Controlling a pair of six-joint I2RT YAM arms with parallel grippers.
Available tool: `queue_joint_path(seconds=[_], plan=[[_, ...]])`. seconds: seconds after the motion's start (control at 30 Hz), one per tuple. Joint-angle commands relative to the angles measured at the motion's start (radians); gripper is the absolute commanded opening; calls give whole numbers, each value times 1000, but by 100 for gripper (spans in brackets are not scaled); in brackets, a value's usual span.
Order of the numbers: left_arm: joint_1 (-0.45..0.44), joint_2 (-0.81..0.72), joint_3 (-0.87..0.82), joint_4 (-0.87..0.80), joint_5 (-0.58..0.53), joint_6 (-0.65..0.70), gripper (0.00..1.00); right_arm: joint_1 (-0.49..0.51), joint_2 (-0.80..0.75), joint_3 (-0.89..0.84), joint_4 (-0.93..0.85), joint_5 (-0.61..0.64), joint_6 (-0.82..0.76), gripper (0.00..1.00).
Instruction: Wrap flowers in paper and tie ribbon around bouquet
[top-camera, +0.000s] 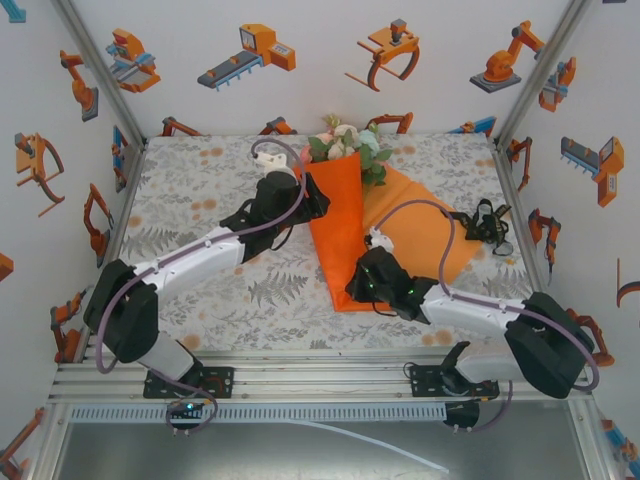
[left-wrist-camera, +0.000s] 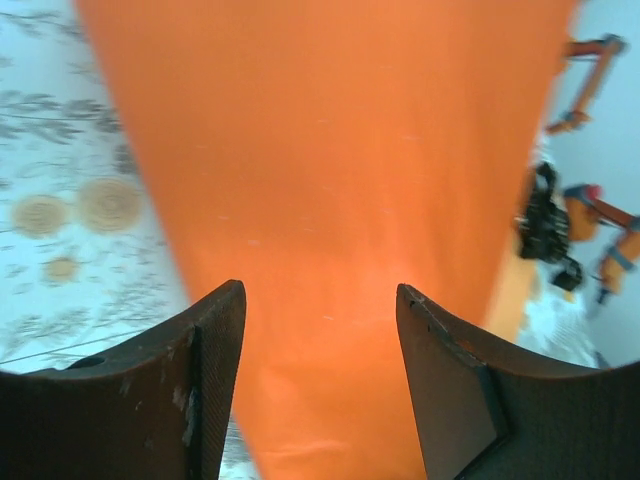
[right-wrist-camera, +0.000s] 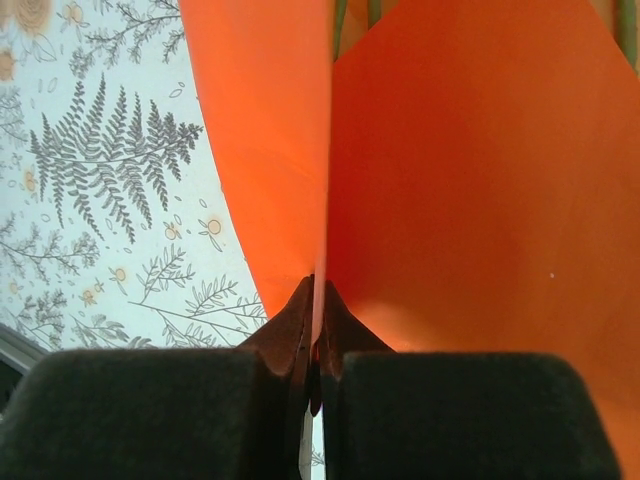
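Pinching paper: the right gripper (right-wrist-camera: 315, 292) has its jaws closed on a thin raised edge of the paper (right-wrist-camera: 480, 180), near the sheet's near tip.
Left gripper: the left gripper (left-wrist-camera: 320, 300) is open, with both fingers spread above the orange sheet and nothing between them. From above it sits at the sheet's left edge, near its far end.
Paper: it lies near the middle of the table. The left part is folded into a long narrow strip running from the flowers towards the arms. The right part is spread flat, out to a corner on the right.
Flowers: the flowers (top-camera: 348, 140) are at the far end of the paper. The pink and white blooms and green leaves stick out past its top edge.
Ribbon: the ribbon (top-camera: 487, 222) is a black tangle by the paper's right corner. It is not clear whether the two touch.
Cover: the cover (top-camera: 250, 290), grey with a fern print, lies under everything.
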Motion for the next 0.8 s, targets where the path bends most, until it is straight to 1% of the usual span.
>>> queue_joint_path(seconds=[0.0,0.1,0.2,0.23,0.3,0.37,0.4,0.47,0.57,0.67,0.77], plan=[[38,57,-22,-73,-67,41,57,-7,-26,-25,-14,46,37,7],[73,127,5,-50,9,8,49,-8,2,-21,-85,86,70,8],[92,216,46,-40,33,-3,41,-8,21,-30,-106,94,126,10],[97,240,55,-24,47,-1,40,-9,28,-35,-91,83,133,13],[109,297,76,54,134,22,39,-9,34,-38,-80,65,137,21],[114,349,110,87,201,27,39,-8,30,-34,-100,65,140,30],[116,369,129,87,213,26,39,-8,18,-29,-120,71,141,34],[117,396,152,75,206,23,38,-9,-24,-13,-188,98,146,38],[127,417,158,70,173,10,35,-8,-145,5,-322,170,175,45],[139,450,179,70,181,-1,35,3,-277,32,-419,225,169,48],[143,486,214,38,176,3,34,36,-329,74,-445,245,160,48]])
